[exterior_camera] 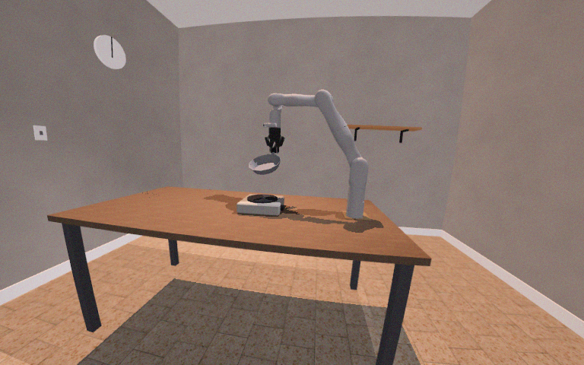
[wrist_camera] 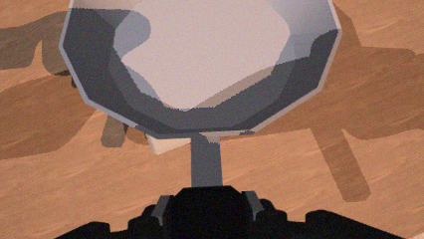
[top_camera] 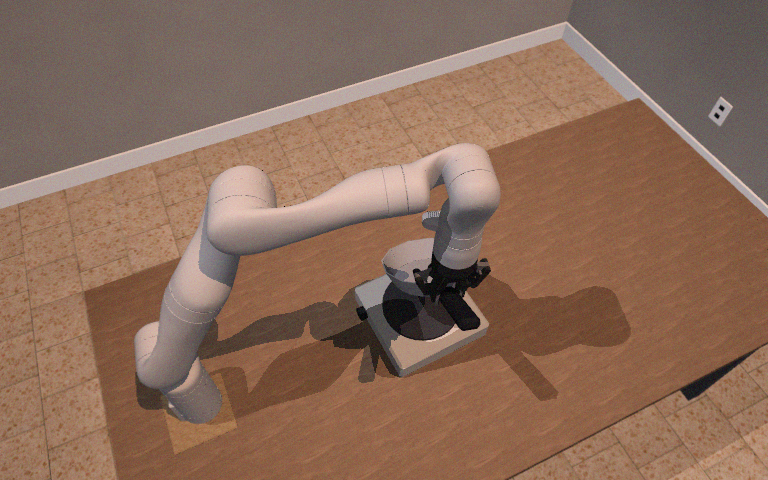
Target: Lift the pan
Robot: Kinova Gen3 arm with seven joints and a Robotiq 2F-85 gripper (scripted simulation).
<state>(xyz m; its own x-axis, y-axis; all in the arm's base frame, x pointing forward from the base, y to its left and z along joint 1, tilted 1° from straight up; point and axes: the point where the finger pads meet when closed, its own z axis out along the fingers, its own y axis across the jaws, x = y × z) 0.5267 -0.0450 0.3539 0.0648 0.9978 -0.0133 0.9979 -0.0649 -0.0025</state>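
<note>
Claw (exterior_camera: 274, 145) pinching the pan's handle (wrist_camera: 206, 160), fingers pressed onto it from both sides; in the wrist view the grey handle runs straight out from between the black finger bodies to the bowl. Pan (exterior_camera: 264, 163) hangs in the air well above the hot plate (exterior_camera: 258, 206), no contact between the two; gap plainly visible in the exterior view. Bowl of the pan is tilted, the far rim dipping lower than the handle side, pale interior showing toward the camera. From the top view the pan (top_camera: 403, 267) sits over the back-left part of the hot plate (top_camera: 430, 350), offset from the dark round burner (top_camera: 415, 318), and the black end of the handle (top_camera: 458, 312) sticks out past the claw (top_camera: 449, 284) over the plate's right side. Hot plate rests flat on the wooden counter (exterior_camera: 186, 221), a small black knob (top_camera: 362, 311) on its left side. Arm (top_camera: 311, 205) rises from its base near the counter's corner, bends over and drops the wrist vertically onto the handle; no part of it touches the counter or the hot plate apart from the base mount. Arm and pan shadows lie across the counter beside the hot plate.
</note>
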